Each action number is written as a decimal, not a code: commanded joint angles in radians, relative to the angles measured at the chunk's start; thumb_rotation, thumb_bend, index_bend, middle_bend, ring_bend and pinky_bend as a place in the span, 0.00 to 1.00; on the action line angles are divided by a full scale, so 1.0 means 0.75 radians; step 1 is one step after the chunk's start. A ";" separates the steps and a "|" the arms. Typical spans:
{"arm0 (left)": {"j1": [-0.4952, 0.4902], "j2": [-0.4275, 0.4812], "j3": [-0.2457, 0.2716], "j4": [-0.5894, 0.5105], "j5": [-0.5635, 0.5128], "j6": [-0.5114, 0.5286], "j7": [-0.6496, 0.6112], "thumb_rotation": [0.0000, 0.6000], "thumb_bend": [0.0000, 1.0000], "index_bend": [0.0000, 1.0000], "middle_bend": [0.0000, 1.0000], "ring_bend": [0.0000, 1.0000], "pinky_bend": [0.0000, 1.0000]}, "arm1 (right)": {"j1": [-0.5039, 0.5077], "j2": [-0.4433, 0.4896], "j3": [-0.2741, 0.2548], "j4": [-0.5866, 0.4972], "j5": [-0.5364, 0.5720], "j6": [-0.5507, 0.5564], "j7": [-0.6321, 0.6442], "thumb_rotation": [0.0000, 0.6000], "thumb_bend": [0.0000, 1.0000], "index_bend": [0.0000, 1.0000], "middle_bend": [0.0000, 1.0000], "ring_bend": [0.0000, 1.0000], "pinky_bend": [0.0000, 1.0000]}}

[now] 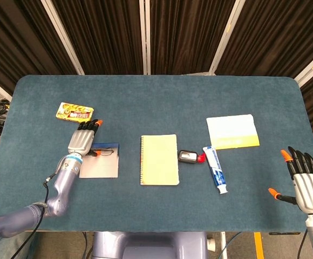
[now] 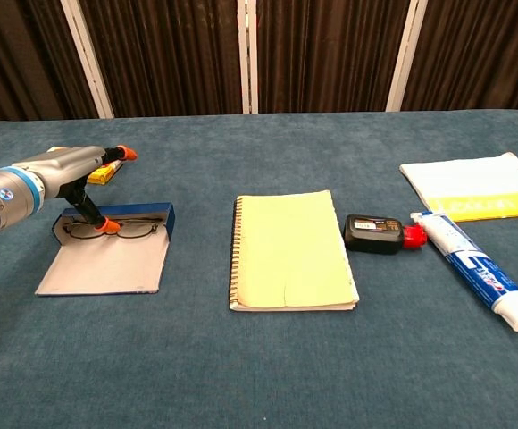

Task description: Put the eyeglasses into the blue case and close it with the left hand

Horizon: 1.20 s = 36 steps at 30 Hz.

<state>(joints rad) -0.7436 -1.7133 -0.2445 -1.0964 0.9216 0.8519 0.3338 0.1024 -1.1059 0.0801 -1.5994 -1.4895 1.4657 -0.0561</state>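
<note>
We hold the left hand (image 2: 67, 174) over the far end of the blue case (image 2: 107, 264), thumb tip down on the glasses (image 2: 116, 229); whether it pinches the frame or only presses on it we cannot tell from either view. The glasses lie just below and to the right of the hand, against the raised blue wall at the case's far edge, their long axis running left to right along that wall. The grey flap of the case spreads flat toward us from under the hand, so we judge that the closing move must reach the flap's near edge and fold it away from us over the glasses. The right hand (image 1: 306, 186) hangs wide and empty, far off on the other side, so the left hand is much the nearer. A yellow packet (image 1: 75, 111) sits just beyond the left hand's fingertips. The notepad (image 2: 291, 250) lies well to the right, clear of the fold. Nothing rests on the flap.
</note>
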 commanded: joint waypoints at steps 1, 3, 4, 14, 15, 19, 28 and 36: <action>-0.007 0.013 0.005 0.004 0.021 -0.018 -0.020 1.00 0.19 0.00 0.00 0.00 0.00 | -0.001 -0.001 0.001 0.000 0.004 0.000 -0.003 1.00 0.00 0.00 0.00 0.00 0.00; -0.002 0.025 0.007 -0.006 0.036 -0.018 -0.042 1.00 0.18 0.00 0.00 0.00 0.00 | 0.000 -0.002 0.000 -0.001 0.004 -0.001 -0.003 1.00 0.00 0.00 0.00 0.00 0.00; 0.004 0.037 0.010 -0.020 0.051 -0.013 -0.059 1.00 0.18 0.00 0.00 0.00 0.00 | 0.000 -0.001 0.000 -0.002 0.004 -0.001 -0.003 1.00 0.00 0.00 0.00 0.00 0.00; 0.111 0.218 0.094 -0.289 0.183 0.101 -0.108 1.00 0.18 0.00 0.00 0.00 0.00 | -0.003 0.002 -0.009 -0.009 -0.020 0.009 0.002 1.00 0.00 0.00 0.00 0.00 0.00; 0.127 0.238 0.116 -0.321 0.209 0.117 -0.106 1.00 0.18 0.00 0.00 0.00 0.00 | -0.004 0.003 -0.010 -0.011 -0.024 0.011 0.005 1.00 0.00 0.00 0.00 0.00 0.00; 0.183 0.289 0.191 -0.405 0.311 0.176 -0.126 1.00 0.19 0.09 0.00 0.00 0.00 | -0.006 0.007 -0.015 -0.014 -0.036 0.017 0.015 1.00 0.00 0.00 0.00 0.00 0.00; 0.252 0.301 0.269 -0.451 0.431 0.262 -0.165 1.00 0.29 0.43 0.00 0.00 0.00 | -0.007 0.014 -0.016 -0.014 -0.041 0.020 0.034 1.00 0.00 0.00 0.00 0.00 0.00; 0.273 0.231 0.303 -0.401 0.479 0.259 -0.184 1.00 0.31 0.42 0.00 0.00 0.00 | -0.006 0.015 -0.018 -0.011 -0.044 0.017 0.035 1.00 0.00 0.00 0.00 0.00 0.00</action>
<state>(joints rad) -0.5411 -1.5279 -0.0199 -1.4089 1.2740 1.0476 0.1993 0.0979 -1.0947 0.0665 -1.6080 -1.5221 1.4779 -0.0297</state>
